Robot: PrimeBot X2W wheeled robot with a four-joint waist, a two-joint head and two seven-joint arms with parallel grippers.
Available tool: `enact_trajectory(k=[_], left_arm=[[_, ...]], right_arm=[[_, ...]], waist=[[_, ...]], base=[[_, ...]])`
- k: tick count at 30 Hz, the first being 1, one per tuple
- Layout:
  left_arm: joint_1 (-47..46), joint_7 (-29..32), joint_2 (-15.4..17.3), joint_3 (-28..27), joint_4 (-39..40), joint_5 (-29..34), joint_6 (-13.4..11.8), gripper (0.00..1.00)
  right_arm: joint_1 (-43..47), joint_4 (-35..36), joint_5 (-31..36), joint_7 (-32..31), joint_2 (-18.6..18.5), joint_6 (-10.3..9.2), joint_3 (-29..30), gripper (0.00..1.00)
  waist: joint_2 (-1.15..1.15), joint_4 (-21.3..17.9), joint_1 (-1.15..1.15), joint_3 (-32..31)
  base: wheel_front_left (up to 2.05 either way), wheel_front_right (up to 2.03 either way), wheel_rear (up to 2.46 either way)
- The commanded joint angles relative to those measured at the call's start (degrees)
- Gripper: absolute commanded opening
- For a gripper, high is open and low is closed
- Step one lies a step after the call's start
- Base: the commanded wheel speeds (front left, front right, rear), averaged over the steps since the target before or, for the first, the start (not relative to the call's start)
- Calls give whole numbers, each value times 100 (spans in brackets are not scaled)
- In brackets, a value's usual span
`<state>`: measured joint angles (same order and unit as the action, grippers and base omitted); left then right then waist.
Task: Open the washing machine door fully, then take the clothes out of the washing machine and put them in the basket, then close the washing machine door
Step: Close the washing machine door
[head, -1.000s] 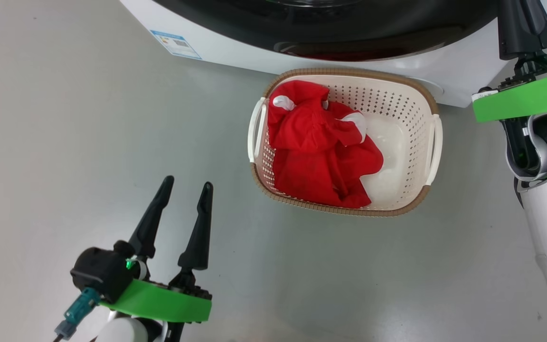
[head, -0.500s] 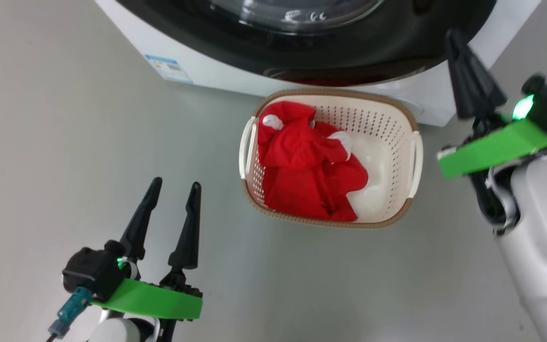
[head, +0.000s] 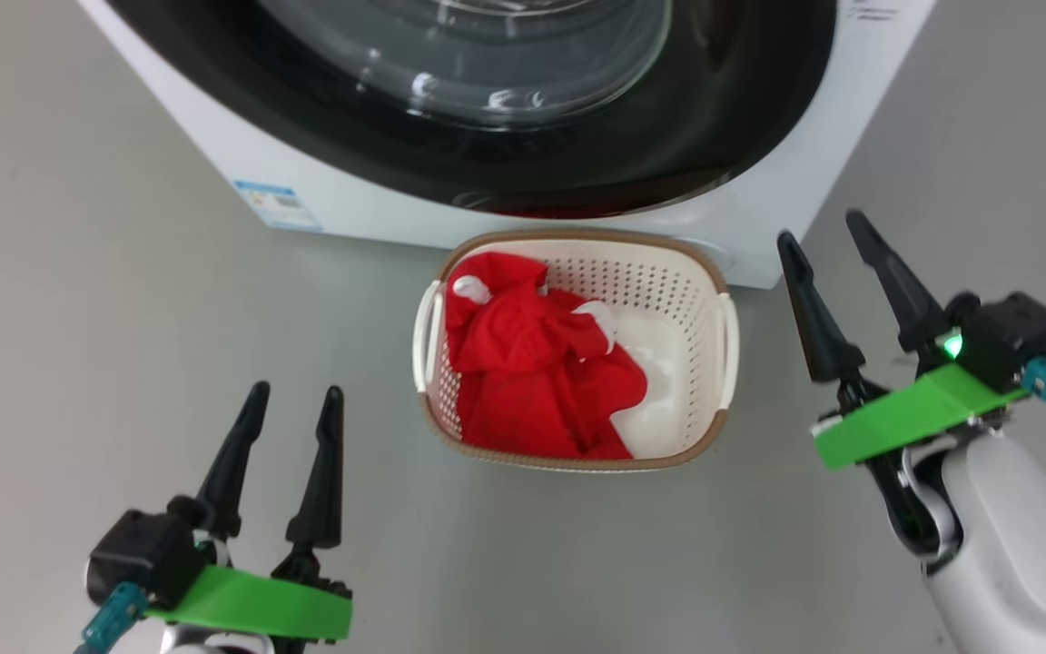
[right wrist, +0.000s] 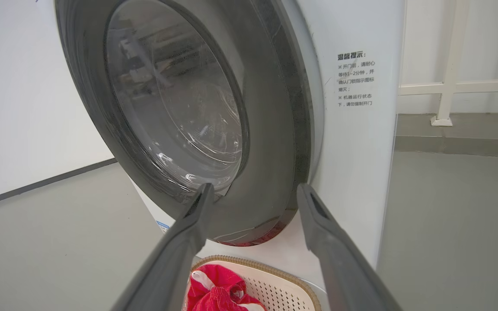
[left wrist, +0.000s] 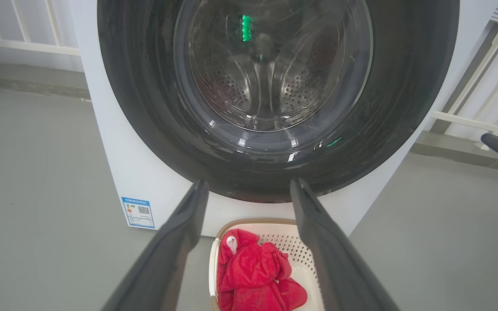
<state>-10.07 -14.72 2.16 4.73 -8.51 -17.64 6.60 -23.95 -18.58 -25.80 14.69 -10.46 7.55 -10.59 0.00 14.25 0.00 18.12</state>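
Both spread empty, left pincer (head: 297, 389), right pincer (head: 819, 226), clothes (head: 532, 372) covering half basket (head: 577, 238), door (head: 741, 118) top cropped

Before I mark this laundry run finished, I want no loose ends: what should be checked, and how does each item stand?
1. Round black-rimmed glass door shut against the white washing machine: ok, lies flush.
2. Door latched: cannot tell.
3. Bright red clothes inside the cream perforated plastic basket: ok.
4. Drum empty: cannot tell, reflections hide part.
5. Left gripper open, empty: ok.
6. Right gripper open, empty, apart from the door: ok.
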Motion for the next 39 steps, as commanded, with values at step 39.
enact_trajectory(k=[39], left_arm=[[977,-28,72,-686,298,451,88,100]], right_arm=[[2460,419,40,31,154,-6,878,100]], waist=[[0,-1173,0,-1248]], base=[[0,0,0]])
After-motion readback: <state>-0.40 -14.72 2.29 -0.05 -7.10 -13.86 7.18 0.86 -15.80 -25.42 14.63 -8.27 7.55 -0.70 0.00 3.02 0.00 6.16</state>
